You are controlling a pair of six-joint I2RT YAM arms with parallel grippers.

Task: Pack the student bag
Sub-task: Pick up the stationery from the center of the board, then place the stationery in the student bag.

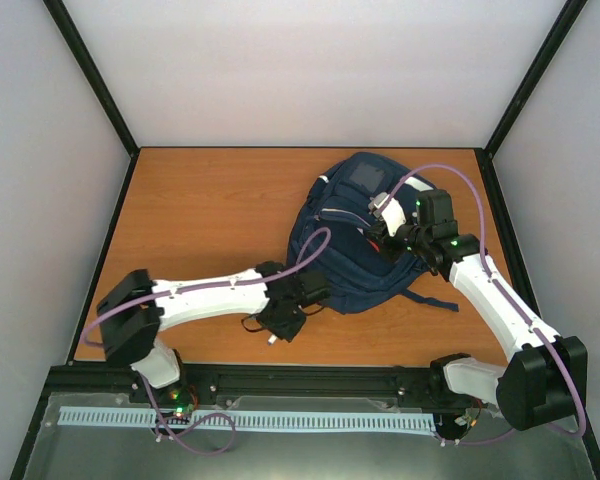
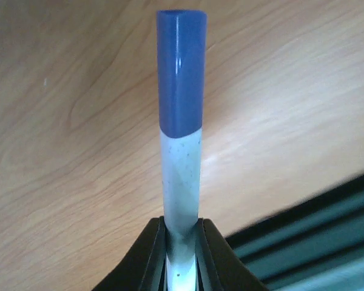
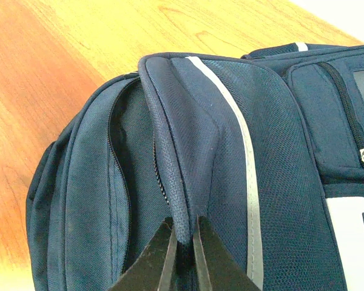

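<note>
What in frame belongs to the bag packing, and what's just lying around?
In the job:
bag, fabric pinched by right end effector
pen, held in left end effector

Just there:
table
white slotted strip at the near edge

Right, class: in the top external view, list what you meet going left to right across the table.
First the left arm's base, left gripper clamped on a blue-and-white pen, student bag, right arm's base. The right gripper overlaps the bag, so it is omitted.
</note>
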